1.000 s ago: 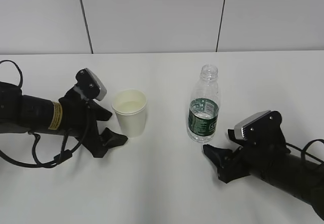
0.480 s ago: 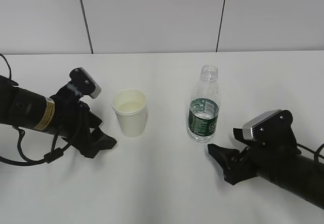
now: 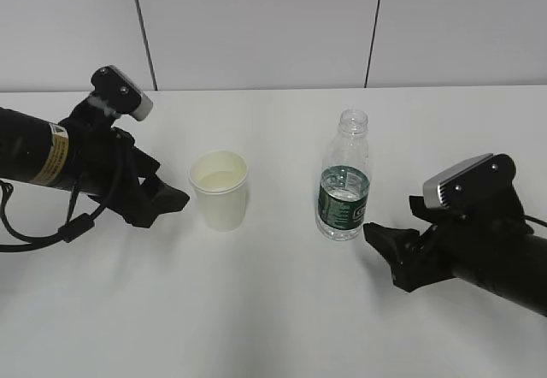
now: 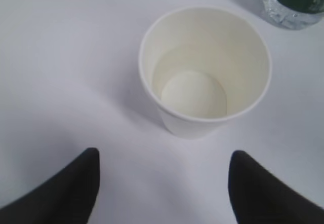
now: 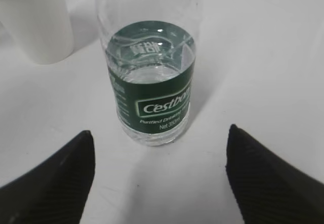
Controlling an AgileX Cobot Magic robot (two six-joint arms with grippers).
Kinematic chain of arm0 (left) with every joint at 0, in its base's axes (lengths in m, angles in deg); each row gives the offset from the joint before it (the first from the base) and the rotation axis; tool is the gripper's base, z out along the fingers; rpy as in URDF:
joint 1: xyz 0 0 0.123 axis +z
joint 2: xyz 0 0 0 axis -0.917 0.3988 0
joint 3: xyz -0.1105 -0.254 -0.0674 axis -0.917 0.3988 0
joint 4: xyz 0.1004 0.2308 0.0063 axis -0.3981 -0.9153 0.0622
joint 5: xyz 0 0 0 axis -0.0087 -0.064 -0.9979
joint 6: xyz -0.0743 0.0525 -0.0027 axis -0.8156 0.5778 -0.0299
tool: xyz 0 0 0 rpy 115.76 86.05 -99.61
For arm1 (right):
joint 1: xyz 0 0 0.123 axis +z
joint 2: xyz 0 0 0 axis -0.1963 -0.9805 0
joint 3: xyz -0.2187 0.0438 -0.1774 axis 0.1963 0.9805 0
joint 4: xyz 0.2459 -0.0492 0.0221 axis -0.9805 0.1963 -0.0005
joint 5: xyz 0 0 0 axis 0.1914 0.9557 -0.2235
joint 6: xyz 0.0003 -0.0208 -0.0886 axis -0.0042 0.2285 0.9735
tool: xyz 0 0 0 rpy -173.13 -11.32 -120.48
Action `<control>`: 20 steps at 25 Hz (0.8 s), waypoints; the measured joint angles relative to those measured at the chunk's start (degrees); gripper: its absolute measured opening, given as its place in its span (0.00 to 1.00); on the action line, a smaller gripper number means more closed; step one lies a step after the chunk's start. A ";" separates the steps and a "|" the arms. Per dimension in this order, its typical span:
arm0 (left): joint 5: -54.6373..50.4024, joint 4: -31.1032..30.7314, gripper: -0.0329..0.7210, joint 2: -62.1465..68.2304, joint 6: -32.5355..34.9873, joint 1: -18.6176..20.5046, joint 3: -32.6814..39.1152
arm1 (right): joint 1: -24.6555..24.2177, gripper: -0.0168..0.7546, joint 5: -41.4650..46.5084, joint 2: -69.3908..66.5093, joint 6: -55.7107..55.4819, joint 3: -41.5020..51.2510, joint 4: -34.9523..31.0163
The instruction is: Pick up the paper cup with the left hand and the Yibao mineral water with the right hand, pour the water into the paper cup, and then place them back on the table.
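Observation:
The cream-white paper cup [image 3: 220,191] stands upright on the white table [image 3: 273,310], left of centre. My left gripper [image 3: 175,198] hangs open just left of it, not touching. In the left wrist view the paper cup [image 4: 205,69] sits ahead of the left gripper [image 4: 164,155], whose jaws are spread wide and hold nothing. The capless Yibao mineral water [image 3: 344,181], with water up to its green label, stands upright right of centre. My right gripper [image 3: 385,245] is open, low at its right. From the right wrist, the Yibao mineral water [image 5: 151,87] stands just ahead of the empty right gripper [image 5: 159,131].
A grey panelled wall [image 3: 256,27] rises behind the table's far edge. The cup's side [image 5: 38,24] shows at the upper left of the right wrist view. The bottle's base [image 4: 296,3] shows at the top right of the left wrist view.
My left arm has drawn back to the left and risen, leaving the cup standing. My right arm has slid right, away from the bottle. Cup and bottle have not moved.

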 joint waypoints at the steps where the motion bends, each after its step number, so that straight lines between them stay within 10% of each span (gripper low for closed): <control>1: 0.00 -1.03 0.74 -0.73 -2.64 0.00 0.00 | 0.00 0.79 2.30 1.94 -0.64 0.00 0.00; 6: 3.85 -4.69 0.73 -2.58 -13.49 0.27 0.00 | 0.00 0.79 17.96 12.62 -2.06 0.02 0.00; 20: 5.44 -4.71 0.73 -2.71 -14.75 0.32 0.00 | 0.00 0.79 77.69 25.08 -6.16 -18.84 -0.12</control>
